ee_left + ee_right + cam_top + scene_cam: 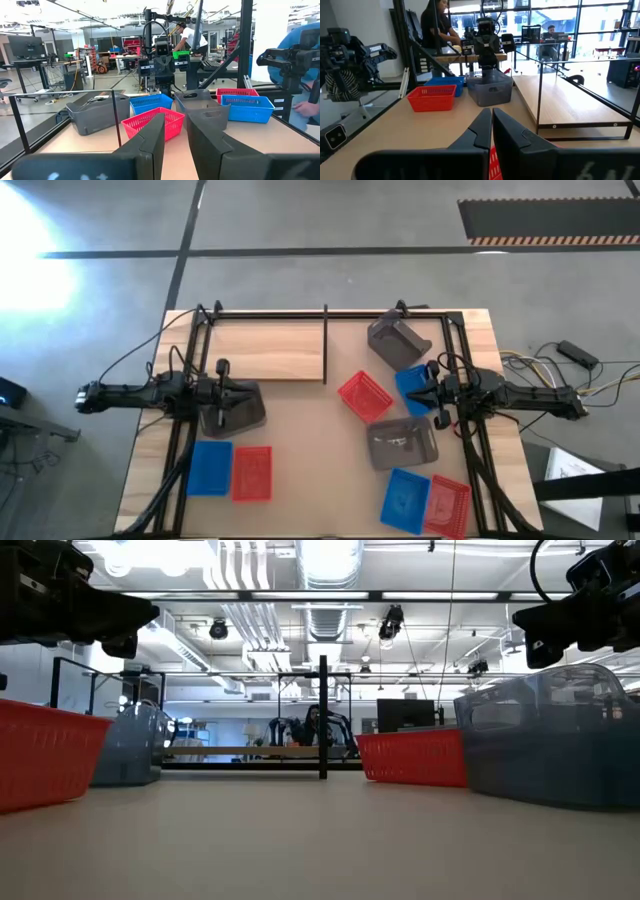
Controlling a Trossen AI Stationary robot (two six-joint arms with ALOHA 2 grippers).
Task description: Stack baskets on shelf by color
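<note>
Plainly, nothing is stacked yet: the shelf (268, 352), the pale board in the upper middle of the high view, lies bare, and all the baskets sit on the brown tabletop (310, 480).

At lower left of that view are a blue basket (210, 467) and a red basket (252, 473) side by side, with a grey basket (238, 410) just above them under the left arm. The rest are scattered at right: another grey basket (398, 340) near the shelf's far corner, a red one (363, 397), a blue one (413, 380), a third grey basket (402, 445), and a blue-and-red pair at the bottom right edge.

The left gripper (175, 125) has its fingers slightly parted with nothing seen between them. In the low view it hangs well above the table. The right gripper (491, 115) is closed on nothing, near the blue and red baskets at centre right.

These baskets look like thin moulded plastic, so probably light, a little springy and smooth. A pinch across one side wall at the rim, near the middle of a long side, seems the surest hold. A corner grip would likely let the basket swing or tilt, and it could slide if nudged.
</note>
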